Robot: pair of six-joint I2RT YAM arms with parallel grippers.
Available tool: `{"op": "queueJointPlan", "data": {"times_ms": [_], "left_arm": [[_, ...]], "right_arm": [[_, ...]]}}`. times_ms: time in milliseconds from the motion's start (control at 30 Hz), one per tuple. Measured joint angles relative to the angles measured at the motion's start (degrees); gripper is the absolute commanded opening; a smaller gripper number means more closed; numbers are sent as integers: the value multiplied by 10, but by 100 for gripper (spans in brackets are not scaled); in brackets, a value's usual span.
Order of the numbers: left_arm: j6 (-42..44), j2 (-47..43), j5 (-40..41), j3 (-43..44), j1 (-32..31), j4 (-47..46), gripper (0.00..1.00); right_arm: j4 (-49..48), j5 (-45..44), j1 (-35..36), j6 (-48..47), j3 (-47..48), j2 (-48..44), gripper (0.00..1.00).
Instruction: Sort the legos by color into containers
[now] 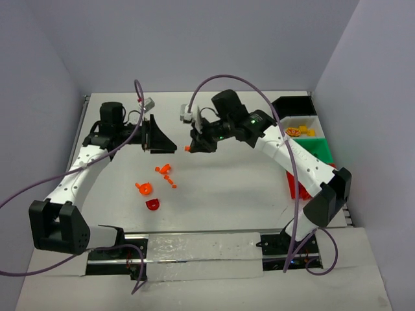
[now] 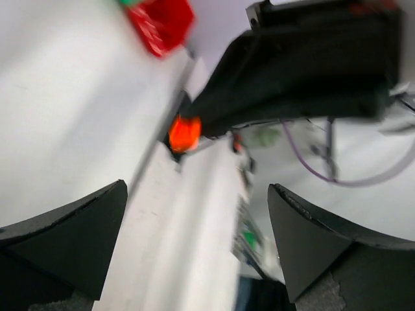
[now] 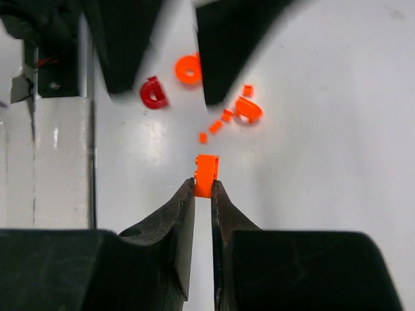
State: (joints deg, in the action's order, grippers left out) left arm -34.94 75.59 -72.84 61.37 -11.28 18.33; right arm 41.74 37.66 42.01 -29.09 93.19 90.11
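My right gripper is shut on a small orange brick, held above the table's middle; the brick also shows in the top view. My left gripper is open and empty, hovering just left of it, its fingers wide apart. Loose legos lie below on the table: orange bits, an orange round piece and a red round piece. The containers stand in a row at the right edge: black, white with yellow pieces, green, red.
The right arm lies over part of the red bin. A raised metal strip runs along the near edge between the arm bases. Walls close in the table on three sides. The left wrist view is blurred.
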Motion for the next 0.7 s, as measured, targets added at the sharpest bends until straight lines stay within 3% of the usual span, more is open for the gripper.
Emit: {"op": "queueJointPlan", "data": {"times_ms": [200, 400, 567, 700], "left_arm": [[124, -30, 178, 76, 29, 76, 99], [183, -107, 366, 56, 28, 74, 99], [233, -86, 470, 72, 27, 101, 99], [259, -52, 510, 80, 28, 126, 99]], "right_arm": [[-2, -41, -211, 27, -24, 22, 0], [16, -128, -402, 61, 108, 174, 0], [39, -189, -487, 91, 244, 307, 0], [39, -228, -515, 106, 308, 375, 0]]}}
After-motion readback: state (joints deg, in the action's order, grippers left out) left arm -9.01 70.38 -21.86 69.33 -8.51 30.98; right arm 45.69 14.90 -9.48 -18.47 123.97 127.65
